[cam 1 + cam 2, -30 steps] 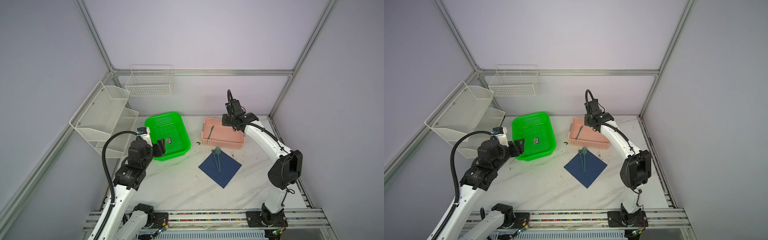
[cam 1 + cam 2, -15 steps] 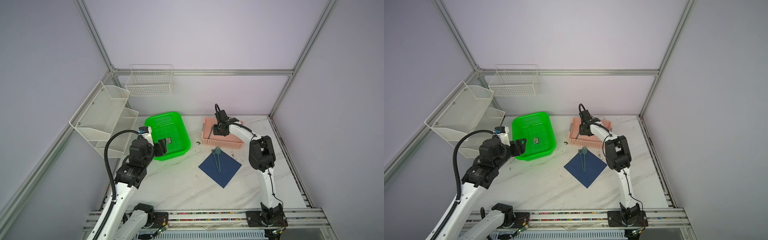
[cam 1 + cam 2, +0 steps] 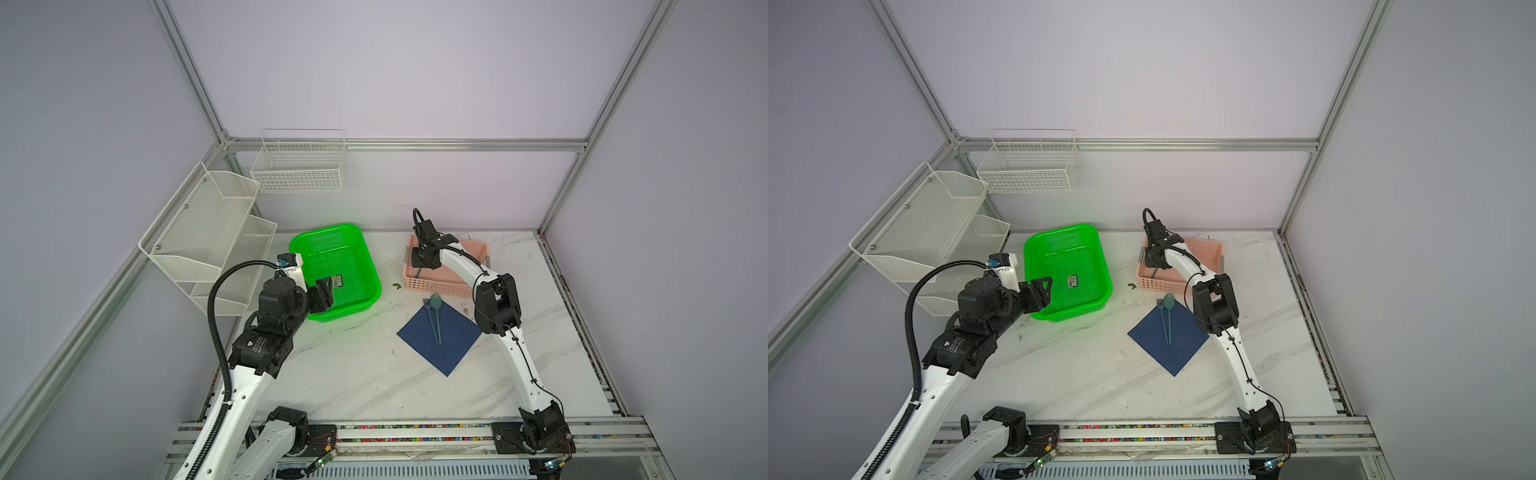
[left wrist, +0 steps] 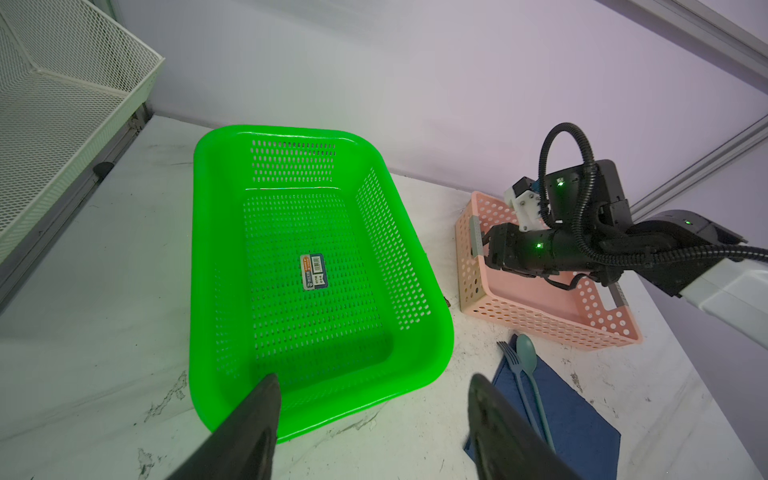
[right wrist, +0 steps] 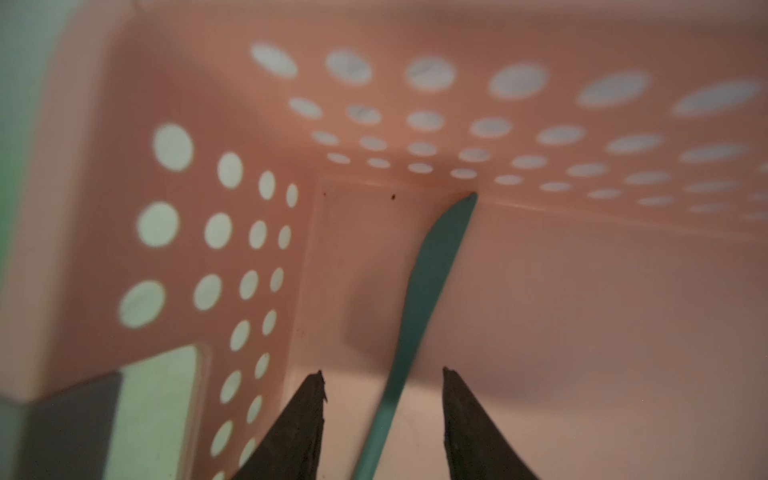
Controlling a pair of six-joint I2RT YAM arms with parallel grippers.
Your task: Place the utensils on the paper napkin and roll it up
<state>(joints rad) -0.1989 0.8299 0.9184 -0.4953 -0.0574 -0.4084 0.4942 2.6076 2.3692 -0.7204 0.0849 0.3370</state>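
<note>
Clock directions take the far wall as twelve o'clock in both top views. I am holding the right gripper (image 5: 382, 372) inside the pink basket (image 5: 374, 104) at its nine o'clock end. Its jaws are standing partly apart and straddling the handle of a teal knife (image 5: 432, 266), with a gap showing on each side, so it is gripping nothing. The knife is lying flat on the basket floor, its tip reaching the foot of a perforated wall. In both top views this gripper (image 3: 420, 268) (image 3: 1152, 266) is dipping below the basket's rim (image 3: 457, 286). At six o'clock of the basket, just beside it, the paper napkin (image 3: 453, 345) is lying flat on the marble table (image 3: 353, 374), turned as a diamond. The fork (image 3: 429, 316) and the spoon (image 3: 436, 307) are resting on it side by side, handles pointing to six o'clock and heads overhanging its twelve o'clock corner. At nine o'clock of the pink basket a green basket (image 3: 345, 311) is sitting, holding only a small printed label (image 4: 313, 272). I am keeping the left gripper (image 4: 374, 376) wide open and empty, hovering at that basket's seven o'clock corner (image 3: 326, 291). Two white wire racks (image 3: 208, 232) are hanging on the walls toward ten o'clock.
</note>
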